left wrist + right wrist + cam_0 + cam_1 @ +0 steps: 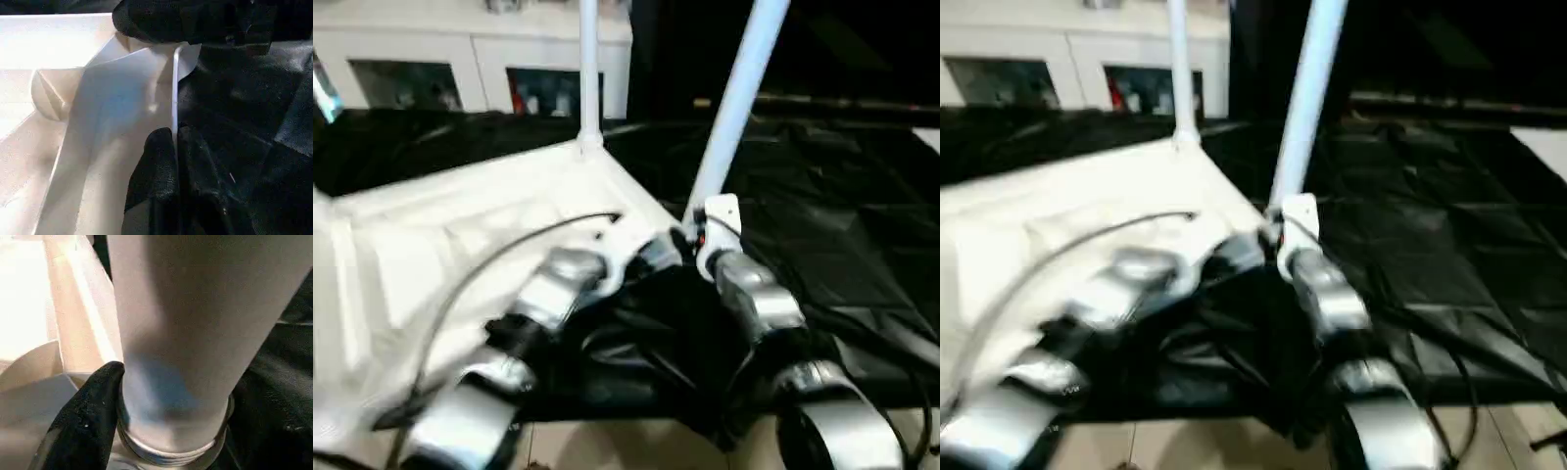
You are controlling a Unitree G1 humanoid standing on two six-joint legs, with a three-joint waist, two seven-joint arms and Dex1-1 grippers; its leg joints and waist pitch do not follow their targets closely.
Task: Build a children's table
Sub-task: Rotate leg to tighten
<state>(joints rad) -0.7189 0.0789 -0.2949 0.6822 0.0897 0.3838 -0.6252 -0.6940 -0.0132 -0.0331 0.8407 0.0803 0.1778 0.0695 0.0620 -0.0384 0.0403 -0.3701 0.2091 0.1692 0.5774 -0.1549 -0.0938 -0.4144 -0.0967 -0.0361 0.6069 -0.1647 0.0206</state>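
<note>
White plastic, the tabletop (460,235) lies underside up on the black sheeting (842,215), one leg (589,69) upright in its far corner and a second leg (736,98) leaning at the near corner. The right gripper (161,431) has its fingers spread around that leg's threaded foot. The left gripper (176,142) is pinched on the tabletop's thin rim (174,88). The leg tilts, so I'd fear it going in crooked and jamming, or toppling if released. A hard push could slide the tabletop on the slick sheeting, or pull the rim free.
</note>
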